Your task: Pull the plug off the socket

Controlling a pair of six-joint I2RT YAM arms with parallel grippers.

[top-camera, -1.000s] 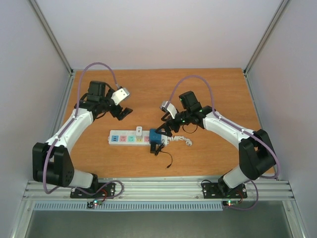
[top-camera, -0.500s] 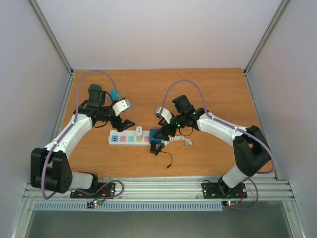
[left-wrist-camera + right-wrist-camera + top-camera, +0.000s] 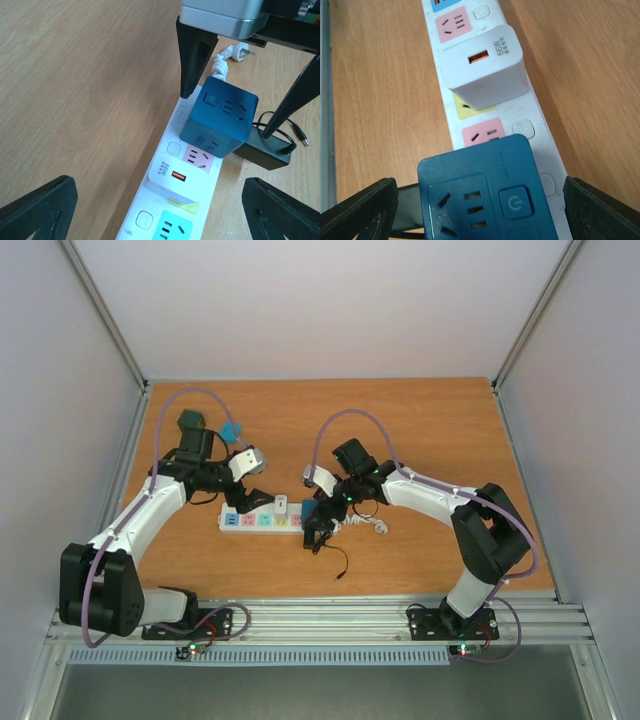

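Long white rectangular power strip (image 3: 258,521) with pastel outlet panels, mid-frame, white charger block (image 3: 177,177) and dark blue cube plug (image 3: 220,117) seated in it, right gripper (image 3: 324,508) spread wide astride the cube, left gripper (image 3: 252,499) splayed wide at upper left of the strip

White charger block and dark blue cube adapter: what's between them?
One empty pink outlet panel of the long white power strip, clearest in the right wrist view.

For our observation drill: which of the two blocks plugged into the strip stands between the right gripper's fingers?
The dark blue cube, unlike the white charger beside it; the right gripper flanks it, open.
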